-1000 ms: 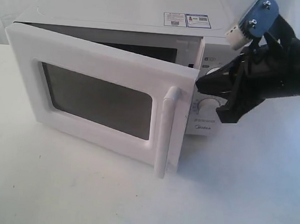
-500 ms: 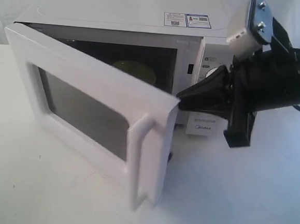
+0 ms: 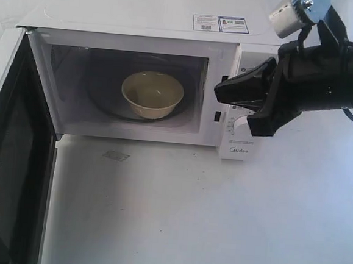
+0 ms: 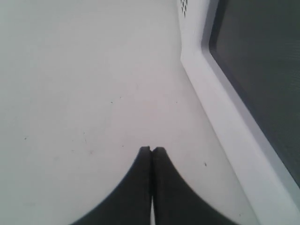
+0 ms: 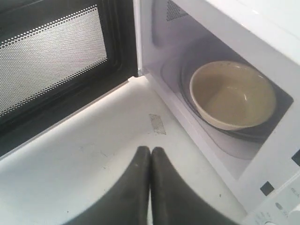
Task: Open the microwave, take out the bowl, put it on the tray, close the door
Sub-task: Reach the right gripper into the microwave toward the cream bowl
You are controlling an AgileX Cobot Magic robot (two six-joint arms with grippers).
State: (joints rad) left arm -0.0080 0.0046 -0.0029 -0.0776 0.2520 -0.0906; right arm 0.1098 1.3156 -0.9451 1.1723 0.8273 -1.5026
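The white microwave stands at the back with its door swung fully open to the left. Inside, on the glass turntable, sits the cream bowl, which the right wrist view also shows as the bowl. My right gripper hovers in front of the control panel, right of the cavity, shut and empty; its tips touch. My left gripper is shut on nothing above the table beside the door. The left arm is out of the exterior view. No tray is in view.
A small patch of tape lies on the white table in front of the cavity. Two dials are partly hidden behind my right gripper. The open door juts toward the front left.
The door has swung from partly open to fully open leftward, exposing the bowl. My right gripper, which was by the door's edge, has pulled back toward the control panel.
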